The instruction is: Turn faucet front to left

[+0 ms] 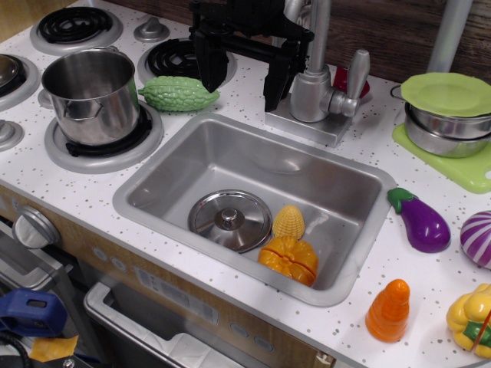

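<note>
The silver-grey faucet (pixel 311 88) stands on its square flat base (pixel 307 126) behind the sink (pixel 153 188). Its upright pipe (pixel 319 31) rises out of the top of the view, and its stubby lever handle (pixel 354 80) sticks out to the right. My black gripper (pixel 242 73) hangs open just left of the faucet, one finger (pixel 207 69) over the counter and the other finger (pixel 278 80) close beside the faucet body. It holds nothing. The spout end is not visible.
The sink holds a pot lid (pixel 229 220), a corn piece (pixel 288 222) and an orange fruit (pixel 289 259). A green gourd (pixel 179 93) and a steel pot (pixel 90 96) lie left. A grey slanted pole (pixel 449 34), lidded bowls (pixel 446 115), eggplant (pixel 420 221) and carrot (pixel 389 310) lie right.
</note>
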`<state>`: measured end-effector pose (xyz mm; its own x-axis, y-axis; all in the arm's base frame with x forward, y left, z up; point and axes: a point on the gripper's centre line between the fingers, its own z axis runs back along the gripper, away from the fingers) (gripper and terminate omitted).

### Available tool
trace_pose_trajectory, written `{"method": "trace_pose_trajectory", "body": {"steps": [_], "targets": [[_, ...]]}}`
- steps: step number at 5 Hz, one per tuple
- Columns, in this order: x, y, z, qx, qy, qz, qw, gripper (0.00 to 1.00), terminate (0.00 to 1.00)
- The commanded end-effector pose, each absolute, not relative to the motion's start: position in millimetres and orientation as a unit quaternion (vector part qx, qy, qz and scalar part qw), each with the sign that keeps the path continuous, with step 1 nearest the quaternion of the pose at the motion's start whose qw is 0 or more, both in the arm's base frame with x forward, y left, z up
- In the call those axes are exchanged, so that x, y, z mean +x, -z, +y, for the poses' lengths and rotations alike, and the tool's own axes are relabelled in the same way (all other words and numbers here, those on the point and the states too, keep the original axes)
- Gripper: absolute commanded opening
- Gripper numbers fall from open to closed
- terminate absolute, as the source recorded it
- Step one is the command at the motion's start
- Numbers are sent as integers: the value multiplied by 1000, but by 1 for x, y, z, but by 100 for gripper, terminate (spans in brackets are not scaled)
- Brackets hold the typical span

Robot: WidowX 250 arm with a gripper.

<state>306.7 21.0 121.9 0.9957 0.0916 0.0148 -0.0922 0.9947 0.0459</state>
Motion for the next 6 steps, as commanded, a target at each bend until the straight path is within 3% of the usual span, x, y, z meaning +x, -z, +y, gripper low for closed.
{"method": "trace_pose_trajectory", "body": {"steps": [1, 4, 6], "targets": [[307, -122, 21, 23, -46, -6, 999, 100, 0], [343, -145, 31, 60, -92, -127, 986, 100, 0], [365, -155, 42, 72, -76, -179, 978, 100, 0]]}}
